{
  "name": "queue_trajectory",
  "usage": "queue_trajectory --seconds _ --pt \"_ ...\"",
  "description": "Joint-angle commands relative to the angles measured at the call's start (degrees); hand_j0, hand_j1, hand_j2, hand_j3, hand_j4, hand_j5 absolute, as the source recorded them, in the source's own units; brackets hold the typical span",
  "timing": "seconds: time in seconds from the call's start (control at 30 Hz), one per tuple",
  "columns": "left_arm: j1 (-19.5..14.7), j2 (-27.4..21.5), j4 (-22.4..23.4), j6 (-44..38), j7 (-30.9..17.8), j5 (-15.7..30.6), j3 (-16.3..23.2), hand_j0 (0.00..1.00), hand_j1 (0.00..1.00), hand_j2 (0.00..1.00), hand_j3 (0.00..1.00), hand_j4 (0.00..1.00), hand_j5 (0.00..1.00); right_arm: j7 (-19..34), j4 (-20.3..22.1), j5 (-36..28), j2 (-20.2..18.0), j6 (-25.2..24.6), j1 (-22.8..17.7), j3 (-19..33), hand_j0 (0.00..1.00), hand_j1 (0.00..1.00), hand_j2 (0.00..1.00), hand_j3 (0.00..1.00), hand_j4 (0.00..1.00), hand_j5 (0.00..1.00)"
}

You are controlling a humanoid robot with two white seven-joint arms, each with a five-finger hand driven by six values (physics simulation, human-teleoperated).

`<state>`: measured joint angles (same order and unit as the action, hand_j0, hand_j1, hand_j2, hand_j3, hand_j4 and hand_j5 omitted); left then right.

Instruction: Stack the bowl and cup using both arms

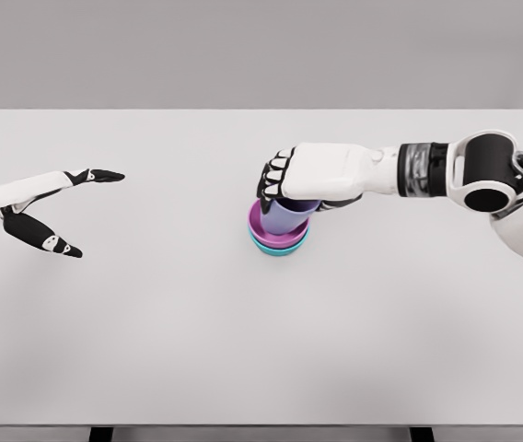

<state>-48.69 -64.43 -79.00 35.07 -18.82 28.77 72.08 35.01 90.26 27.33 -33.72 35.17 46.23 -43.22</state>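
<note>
The right hand (303, 180) curls its fingers (273, 180) round the lavender cup (289, 216), hiding its rim, inside the purple bowl (263, 226) nested in a teal bowl (280, 249); left hand (45, 207) spread, holding nothing, far left of the bowls on the worktop (243, 350).

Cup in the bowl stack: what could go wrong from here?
1. The right hand grips the lavender cup from above, fingers curled over its rim; on release they may snag and tip it.
2. The cup looks slightly tilted in the purple bowl, so it may settle off-centre.
3. The teal bowl underneath is unbraced; the open left hand is far away, so a nudge could slide the stack.
</note>
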Motion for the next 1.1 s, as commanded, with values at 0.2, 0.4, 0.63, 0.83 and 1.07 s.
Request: queue_trajectory --seconds 0.2,0.4,0.63,0.83,1.07 --pt "0.00 0.01 -0.01 -0.07 0.01 0.41 -0.10 1.00 1.00 1.00 1.00 1.00 1.00 -0.01 -0.44 -0.17 0.05 -0.17 0.09 -1.07 0.63 0.63 0.63 0.63 0.63 0.63" --pt "0.00 0.01 -0.01 -0.07 0.01 0.41 -0.10 1.00 1.00 1.00 1.00 1.00 1.00 -0.01 0.53 0.18 0.05 -0.17 0.44 -0.46 1.00 1.00 1.00 1.00 1.00 1.00" --pt "0.00 0.01 -0.10 -0.07 0.01 0.41 -0.10 1.00 1.00 1.00 1.00 1.00 1.00 -0.01 0.79 0.18 -1.09 -0.17 0.18 12.63 1.00 1.00 1.00 1.00 1.00 1.00" --pt "0.00 -0.08 -0.10 -0.07 0.01 0.41 -0.10 1.00 1.00 1.00 1.00 1.00 1.00 -0.01 -9.84 0.36 -4.34 -0.17 -1.84 19.58 1.00 1.00 1.00 1.00 1.00 1.00" --pt "0.35 -0.08 0.34 -0.07 -0.07 0.15 -0.19 1.00 1.00 1.00 1.00 1.00 1.00 -0.01 -10.81 0.18 -11.72 -0.17 -2.81 13.61 1.00 1.00 1.00 1.00 1.00 1.00"
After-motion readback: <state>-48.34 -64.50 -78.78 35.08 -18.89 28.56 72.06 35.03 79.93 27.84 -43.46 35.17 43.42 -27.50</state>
